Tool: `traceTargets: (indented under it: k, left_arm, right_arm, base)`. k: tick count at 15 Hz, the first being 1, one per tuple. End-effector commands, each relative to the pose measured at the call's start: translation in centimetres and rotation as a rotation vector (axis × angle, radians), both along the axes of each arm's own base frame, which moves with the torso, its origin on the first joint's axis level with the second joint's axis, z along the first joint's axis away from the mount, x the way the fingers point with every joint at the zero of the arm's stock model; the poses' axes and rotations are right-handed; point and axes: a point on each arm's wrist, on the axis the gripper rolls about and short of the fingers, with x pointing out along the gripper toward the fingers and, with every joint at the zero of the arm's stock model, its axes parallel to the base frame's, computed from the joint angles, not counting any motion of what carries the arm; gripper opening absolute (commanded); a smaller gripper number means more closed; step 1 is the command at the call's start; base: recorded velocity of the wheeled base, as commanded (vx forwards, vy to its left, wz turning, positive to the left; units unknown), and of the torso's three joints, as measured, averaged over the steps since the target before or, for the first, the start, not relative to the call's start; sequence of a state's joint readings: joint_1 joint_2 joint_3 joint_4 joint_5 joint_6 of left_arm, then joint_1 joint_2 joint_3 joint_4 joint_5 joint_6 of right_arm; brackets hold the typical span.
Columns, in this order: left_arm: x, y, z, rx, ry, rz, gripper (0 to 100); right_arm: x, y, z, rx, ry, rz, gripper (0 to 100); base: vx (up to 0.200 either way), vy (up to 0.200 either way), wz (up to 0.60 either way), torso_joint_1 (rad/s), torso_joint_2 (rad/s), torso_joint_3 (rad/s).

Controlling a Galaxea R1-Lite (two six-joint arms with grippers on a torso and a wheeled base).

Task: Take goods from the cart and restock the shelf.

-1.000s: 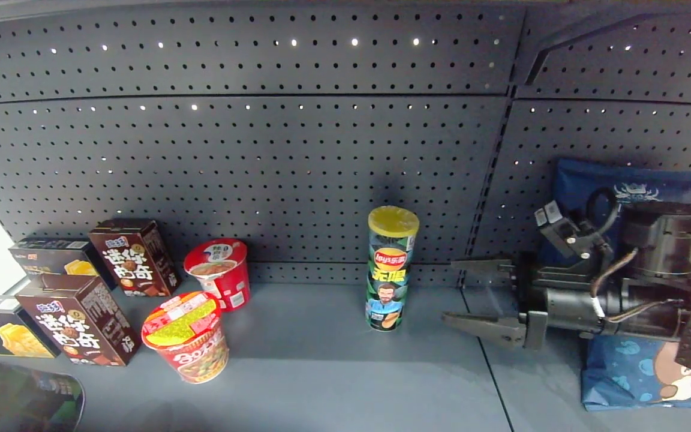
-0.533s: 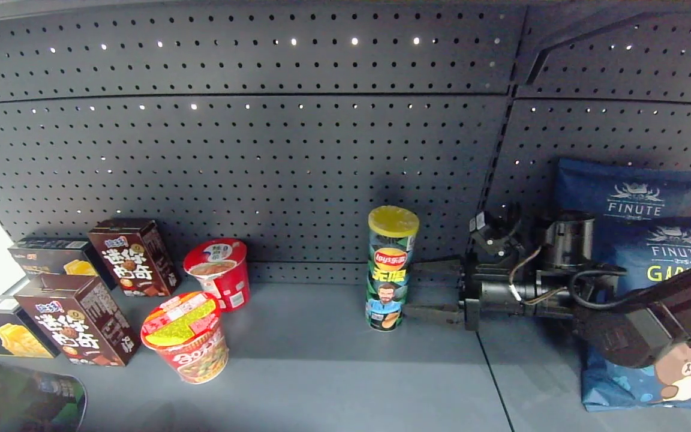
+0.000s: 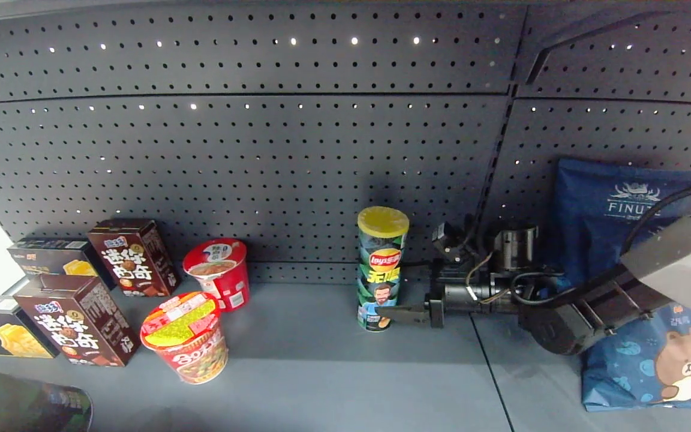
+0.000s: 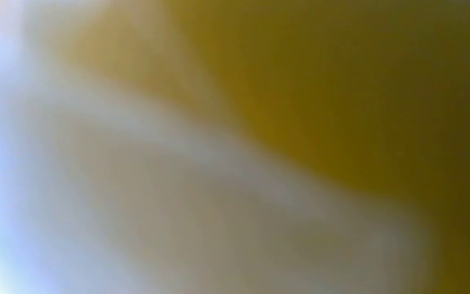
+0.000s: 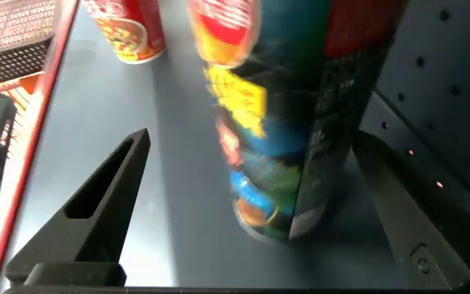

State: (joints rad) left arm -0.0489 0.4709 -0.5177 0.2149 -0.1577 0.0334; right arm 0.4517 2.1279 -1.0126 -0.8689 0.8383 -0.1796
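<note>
**Chips can [image 3: 381, 270] between fingers of released right gripper [image 5: 251, 139]**

Stands upright on the grey shelf [image 3: 321, 366], just before the pegboard back [image 3: 261, 150], yellow lid on top. Sits between the spread fingers, one on the front side, one on the pegboard side; cannot tell whether either touches. Shares the shelf with blue snack bags [image 3: 615, 198] on the right, and two noodle cups [image 3: 186, 339] and brown boxes [image 3: 78, 327] well apart on the left.
</note>
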Motion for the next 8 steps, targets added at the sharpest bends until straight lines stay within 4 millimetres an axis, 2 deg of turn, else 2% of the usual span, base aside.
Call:
traceTargets:
  k: [1, 4, 7, 8]
  left_arm:
    - [0.0, 0.0, 0.0, 0.000, -0.002, -0.001, 0]
    - [0.0, 0.0, -0.2, 0.001, 0.005, -0.001, 0]
    - [-0.2, 0.0, -0.3, -0.001, -0.001, 0.001, 0]
    - [-0.2, 0.0, -0.5, -0.001, 0.001, 0.001, 0]
  right_arm:
    - [1.0, 0.9, -1.4, -0.007, 0.017, 0.007, 100]
    - [2.3, 2.4, -2.4, -0.004, 0.011, 0.018, 100]
    - [2.4, 3.6, -3.0, 0.006, 0.024, 0.040, 100]
    - [2.4, 3.6, -2.8, 0.012, 0.013, 0.040, 0]
  base:
    - [0.000, 0.000, 0.00, 0.000, 0.00, 0.000]
    - [0.000, 0.000, 0.00, 0.000, 0.00, 0.000]
    - [0.000, 0.000, 0.00, 0.000, 0.00, 0.000]
    - [0.000, 0.000, 0.00, 0.000, 0.00, 0.000]
